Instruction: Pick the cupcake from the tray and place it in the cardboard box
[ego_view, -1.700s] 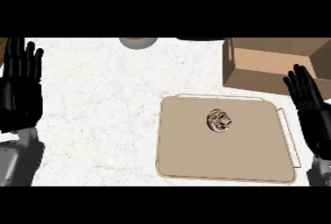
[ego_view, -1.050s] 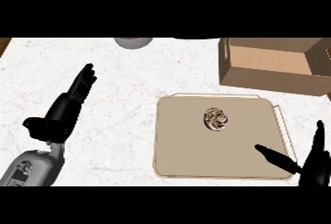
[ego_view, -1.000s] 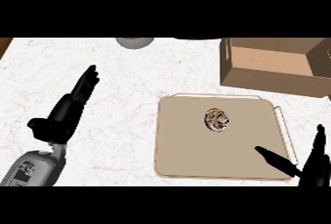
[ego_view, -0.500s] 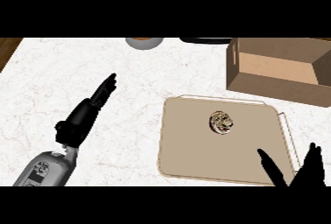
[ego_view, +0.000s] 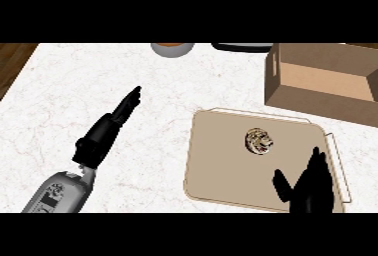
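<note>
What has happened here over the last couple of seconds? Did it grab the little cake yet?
Not yet. The right hand dropped from beside the cardboard box to the tray's near edge, fingers open, just short of the cupcake. The left hand swung from the counter's left edge inward, now stretched flat. Nothing has been grasped. Cupcake, tray and box lie as before.

You see a white, pink-veined table (ego_view: 184, 85), a tan tray (ego_view: 221, 165), a brown cardboard box (ego_view: 325, 82), and a brown-and-cream cupcake (ego_view: 258, 141).
</note>
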